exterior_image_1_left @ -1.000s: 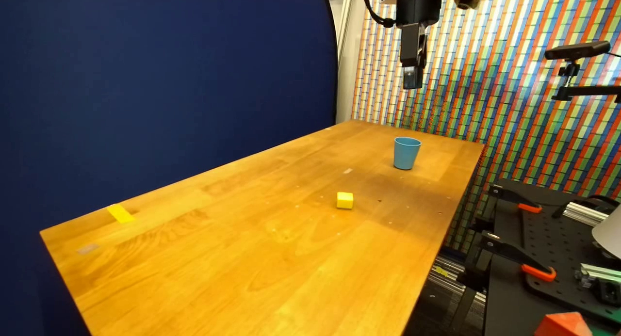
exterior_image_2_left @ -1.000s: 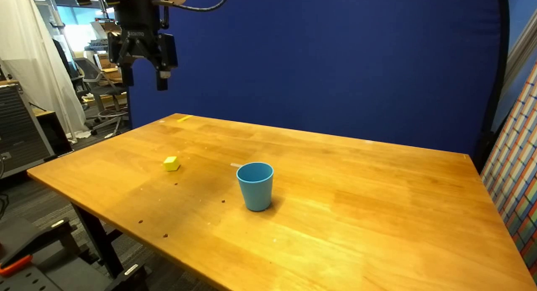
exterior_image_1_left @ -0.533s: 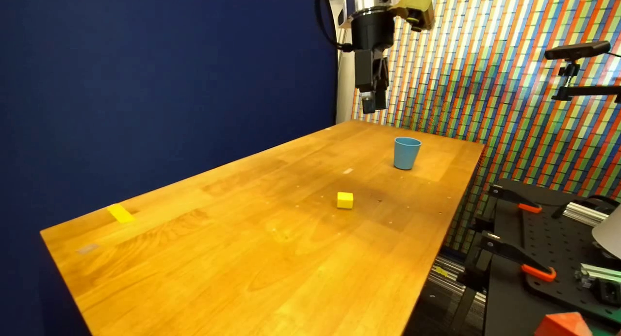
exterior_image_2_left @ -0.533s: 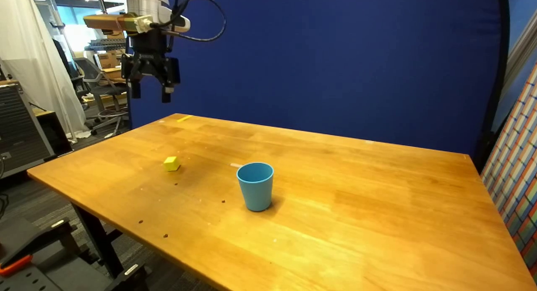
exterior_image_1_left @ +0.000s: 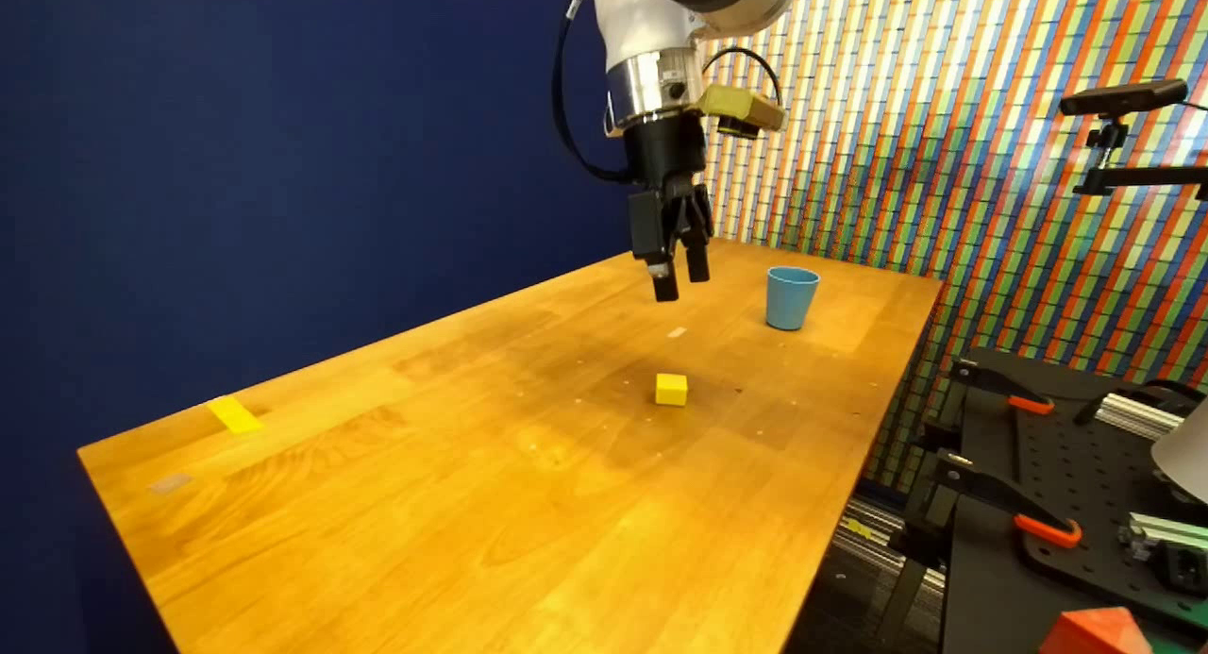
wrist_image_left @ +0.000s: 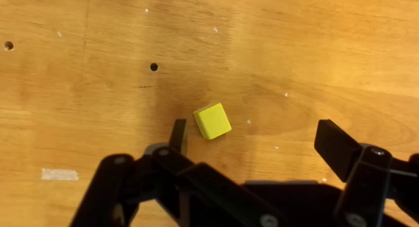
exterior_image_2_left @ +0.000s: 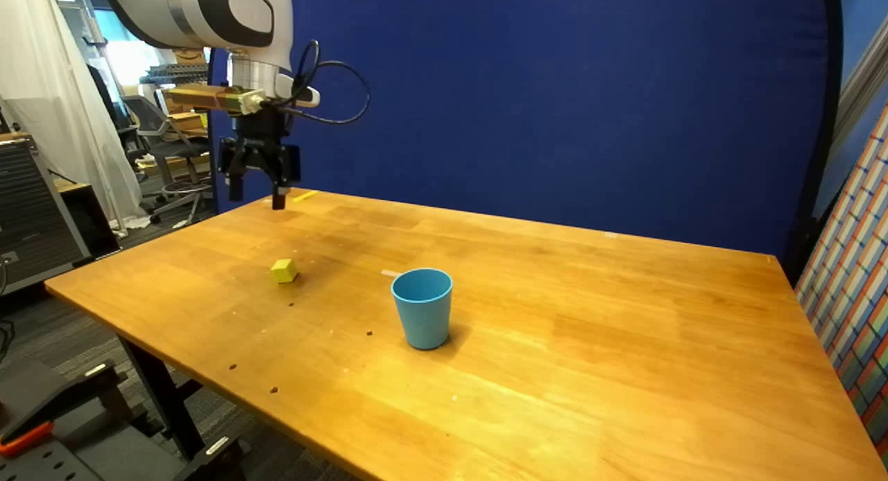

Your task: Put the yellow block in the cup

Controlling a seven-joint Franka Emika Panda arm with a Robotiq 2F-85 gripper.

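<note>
Spread apart, the pincer hangs above the worktop; best square and centre it over the yellow block, inward from every edge, before lowering.

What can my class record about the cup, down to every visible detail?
The cup is plain blue, with a round open mouth, a paler rim and smooth sides tapering to a narrower base; no handle shows. It looks like plastic. It stands upright on the table, apart from the block, with only the table touching it. Inside, some wall shows, but the bottom cannot be made out.
</note>
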